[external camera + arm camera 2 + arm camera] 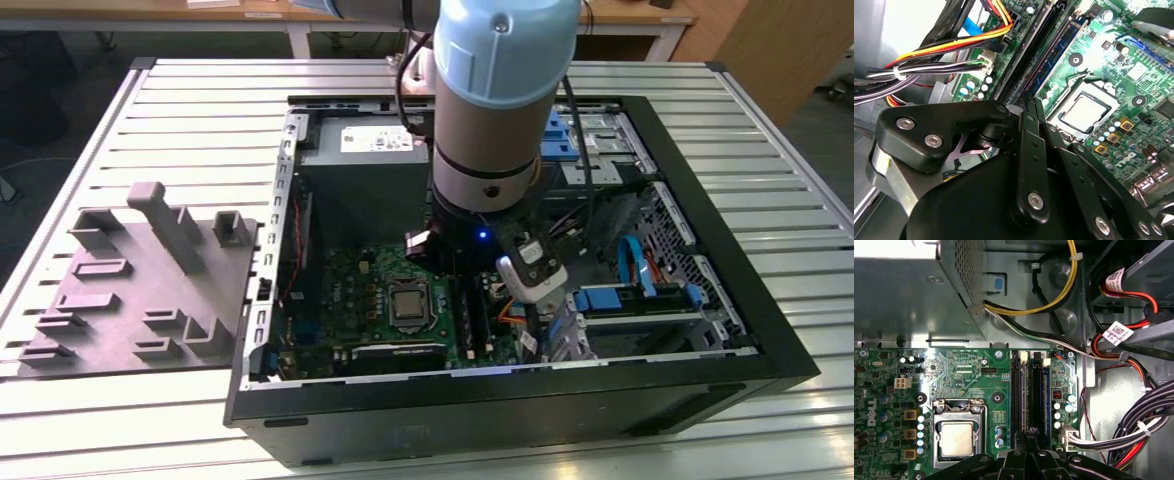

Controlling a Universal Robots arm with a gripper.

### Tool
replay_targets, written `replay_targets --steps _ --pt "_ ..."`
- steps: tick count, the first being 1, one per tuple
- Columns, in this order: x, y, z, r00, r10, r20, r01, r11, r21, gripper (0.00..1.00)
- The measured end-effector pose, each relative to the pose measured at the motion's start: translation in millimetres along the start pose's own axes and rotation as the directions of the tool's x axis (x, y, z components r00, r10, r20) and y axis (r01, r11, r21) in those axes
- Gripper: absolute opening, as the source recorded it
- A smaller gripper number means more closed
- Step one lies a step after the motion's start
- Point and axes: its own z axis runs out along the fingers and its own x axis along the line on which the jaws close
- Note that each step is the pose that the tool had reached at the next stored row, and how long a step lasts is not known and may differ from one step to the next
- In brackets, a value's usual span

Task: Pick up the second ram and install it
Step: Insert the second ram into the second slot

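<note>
- Exterior view: the arm reaches down into the open computer case, which lies on its side on the slatted table so that the motherboard faces up; the tool hangs over the memory slots beside the processor socket.
- Second wrist view: the tool's fingers are drawn together, nearly touching. A dark-blue stick, apparently the second ram, stands edge-up in a slot, in line with the fingertips.
- First wrist view: the tool is centred over the slot strips; the blue second ram sits in one, aligned for pressing.
</note>
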Motion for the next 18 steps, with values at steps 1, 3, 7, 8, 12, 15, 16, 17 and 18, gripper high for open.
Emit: replay_targets --steps 1,3,7,8,12,15,16,17,18 --pt "0.0 0.0 0.1 1.0000 0.000 0.0000 0.000 1.0000 0.0001 0.11" --pt "0.0 0.0 0.8 1.0000 0.000 0.0000 0.000 1.0000 -0.0001 0.11" --pt "0.1 -0.2 2.3 1.0000 0.000 0.0000 0.000 1.0000 0.0000 0.11" --pt "0.1 -0.2 2.2 1.0000 0.000 0.0000 0.000 1.0000 0.0001 0.11" --pt "0.1 -0.2 2.9 1.0000 0.000 0.0002 0.000 1.0000 -0.0005 0.11" --pt "0.3 -0.4 3.1 1.0000 0.000 0.0002 0.000 1.0000 -0.0034 0.11" --pt "0.4 -0.5 3.2 1.0000 0.000 0.0002 0.000 1.0000 -0.0049 0.11" --pt "0.5 -0.7 3.2 1.0000 0.001 0.0002 -0.001 1.0000 -0.0071 0.11" --pt "0.6 -0.8 3.2 1.0000 0.001 0.0002 -0.001 0.9999 -0.0101 0.11"
